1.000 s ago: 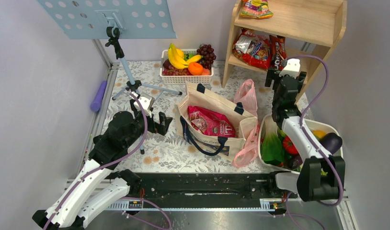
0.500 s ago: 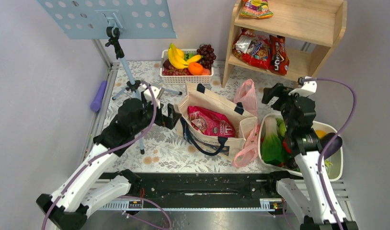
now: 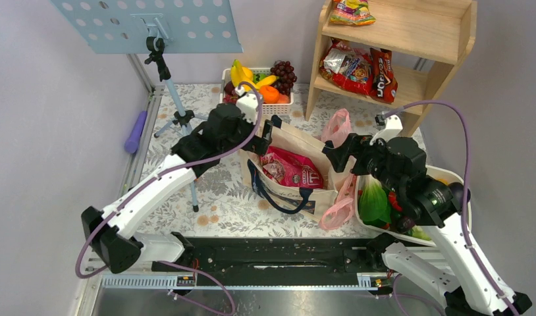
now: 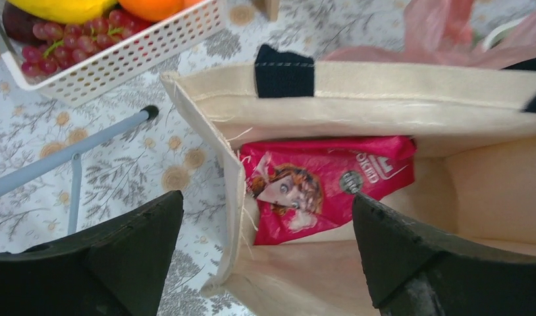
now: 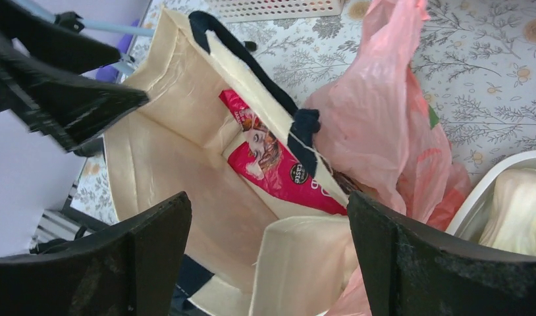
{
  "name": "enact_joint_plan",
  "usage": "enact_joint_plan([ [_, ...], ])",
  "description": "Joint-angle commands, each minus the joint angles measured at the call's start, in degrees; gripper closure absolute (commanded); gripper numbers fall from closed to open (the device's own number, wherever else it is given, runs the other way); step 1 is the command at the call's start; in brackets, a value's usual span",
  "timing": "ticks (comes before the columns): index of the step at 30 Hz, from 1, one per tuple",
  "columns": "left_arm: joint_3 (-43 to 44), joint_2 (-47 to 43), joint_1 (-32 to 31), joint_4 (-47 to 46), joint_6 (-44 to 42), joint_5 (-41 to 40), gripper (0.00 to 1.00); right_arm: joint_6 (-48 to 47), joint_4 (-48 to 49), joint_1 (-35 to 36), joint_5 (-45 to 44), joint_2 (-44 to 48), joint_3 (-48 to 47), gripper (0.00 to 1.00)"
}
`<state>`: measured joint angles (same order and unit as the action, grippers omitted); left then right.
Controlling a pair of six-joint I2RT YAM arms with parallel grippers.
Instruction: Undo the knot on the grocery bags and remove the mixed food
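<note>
Nearest me, a limp pink bag (image 3: 336, 205) slumps against the canvas tote's (image 4: 397, 99) front corner, just beside a white tub (image 5: 496, 183) of vegetables. Over the tote's mouth, the left arm's fingers (image 4: 130, 250) and the right arm's fingers (image 5: 436, 263) are spread wide, holding nothing. One magenta snack packet (image 4: 318, 191) lies inside. Behind the tote stands a second pink bag (image 3: 339, 128); I can't tell if its knot is undone. With fruit in the far basket (image 3: 255, 104) and packets on the shelf (image 3: 410, 39), I'd judge most is out.
</note>
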<state>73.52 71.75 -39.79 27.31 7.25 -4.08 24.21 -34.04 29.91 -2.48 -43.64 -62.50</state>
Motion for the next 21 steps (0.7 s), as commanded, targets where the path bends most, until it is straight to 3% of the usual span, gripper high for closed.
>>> enact_joint_plan([
  [1,2.7,3.2,-1.0,3.3,-2.6,-8.5,0.04,-1.9,-4.3,5.2,-5.3,-1.6,-4.2,0.07],
  [4,1.4,4.1,-1.0,2.9,-2.2,-7.6,0.11,-3.7,-3.9,8.3,-5.8,-3.4,-6.2,0.09],
  [9,-2.0,2.9,-1.0,0.8,-0.9,-8.5,0.54,-7.3,0.1,15.0,-3.6,-8.9,-7.6,0.20],
  [13,-8.4,-1.0,-1.0,-3.5,1.2,-8.9,0.91,-12.5,3.5,21.8,-7.2,-15.8,-6.9,0.32],
  [16,-15.7,-6.8,-1.5,-9.3,3.7,-7.9,1.00,-11.7,7.4,24.3,-8.6,-18.5,-2.8,0.39],
  [21,-30.5,-18.8,-3.3,-18.6,10.5,-10.6,1.00,-7.7,10.1,34.4,-16.9,-19.6,6.7,0.40],
])
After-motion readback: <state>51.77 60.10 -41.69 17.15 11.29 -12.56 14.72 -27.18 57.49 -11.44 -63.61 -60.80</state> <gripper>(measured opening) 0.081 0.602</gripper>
